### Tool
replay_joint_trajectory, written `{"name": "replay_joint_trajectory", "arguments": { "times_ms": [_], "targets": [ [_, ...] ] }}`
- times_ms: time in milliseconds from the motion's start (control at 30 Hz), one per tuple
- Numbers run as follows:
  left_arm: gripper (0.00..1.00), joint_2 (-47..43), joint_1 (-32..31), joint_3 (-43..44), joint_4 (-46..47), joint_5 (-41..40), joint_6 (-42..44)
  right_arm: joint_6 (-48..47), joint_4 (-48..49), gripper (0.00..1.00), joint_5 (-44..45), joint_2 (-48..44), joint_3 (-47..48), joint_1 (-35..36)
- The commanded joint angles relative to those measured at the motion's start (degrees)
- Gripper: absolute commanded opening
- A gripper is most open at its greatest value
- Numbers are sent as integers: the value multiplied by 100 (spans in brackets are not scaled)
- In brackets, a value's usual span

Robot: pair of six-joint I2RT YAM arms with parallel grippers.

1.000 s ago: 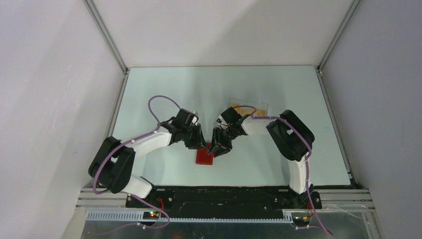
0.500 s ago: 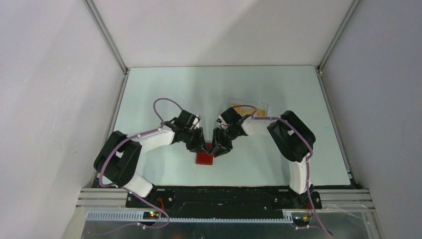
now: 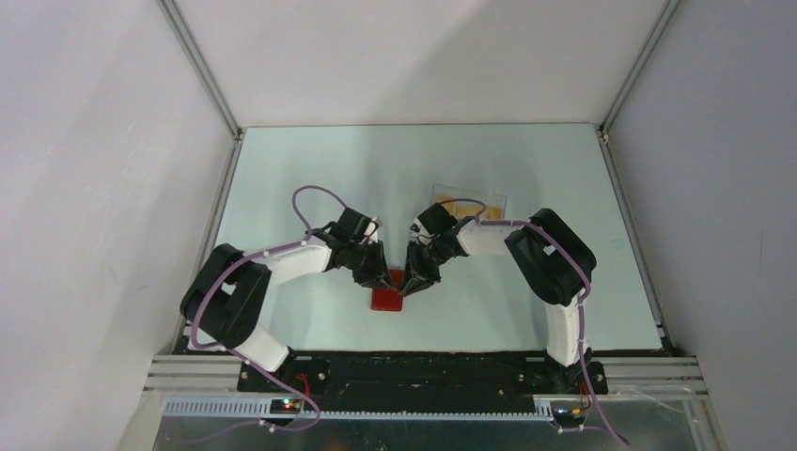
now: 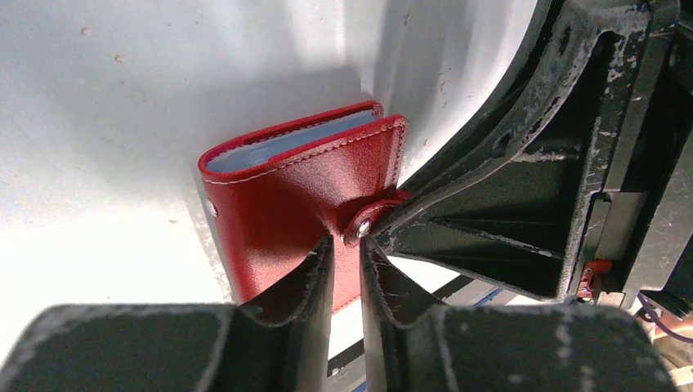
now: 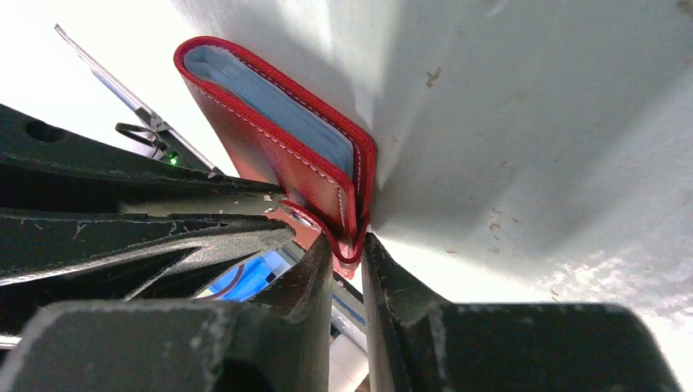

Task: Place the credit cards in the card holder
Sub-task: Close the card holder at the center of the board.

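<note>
pale tabletop (image 3: 282,169): card holder (image 4: 286,196), closed, likely light, slick; take by snap tab (image 4: 365,224). left gripper (image 4: 345,245) narrow at tab, grip unclear; right gripper (image 5: 347,245) narrow, tips at tab's strap.

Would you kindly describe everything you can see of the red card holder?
The card holder is a small red leather-look wallet with pale stitching and blue-grey leaves inside. It lies folded on the table, a metal-studded tab at its edge. The left gripper has its tips beside the tab; the right gripper has its tips at the tab's strap.
</note>
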Motion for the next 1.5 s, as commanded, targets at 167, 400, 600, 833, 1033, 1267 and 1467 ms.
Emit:
{"name": "replay_joint_trajectory", "arguments": {
  "times_ms": [167,400,600,833,1033,1267,1467],
  "targets": [
    [17,135,-3,95,70,28,134,-187,-99,24,447,118,-101,55],
    [0,43,-4,130,69,-195,49,-225,-169,41,488,-19,-105,61],
    [0,-95,7,105,70,-287,-1,-79,46,59,402,-310,-344,-21],
    [0,-202,32,55,71,-417,-17,-35,112,56,503,-418,-575,-170],
    [0,-196,35,21,67,-437,-26,52,460,48,368,-145,-568,-323],
    [0,-193,41,-15,61,-408,-34,168,732,47,198,61,-541,-348],
    [0,-283,31,-96,66,-426,-104,287,813,45,141,310,-399,-164]
  ]
}}
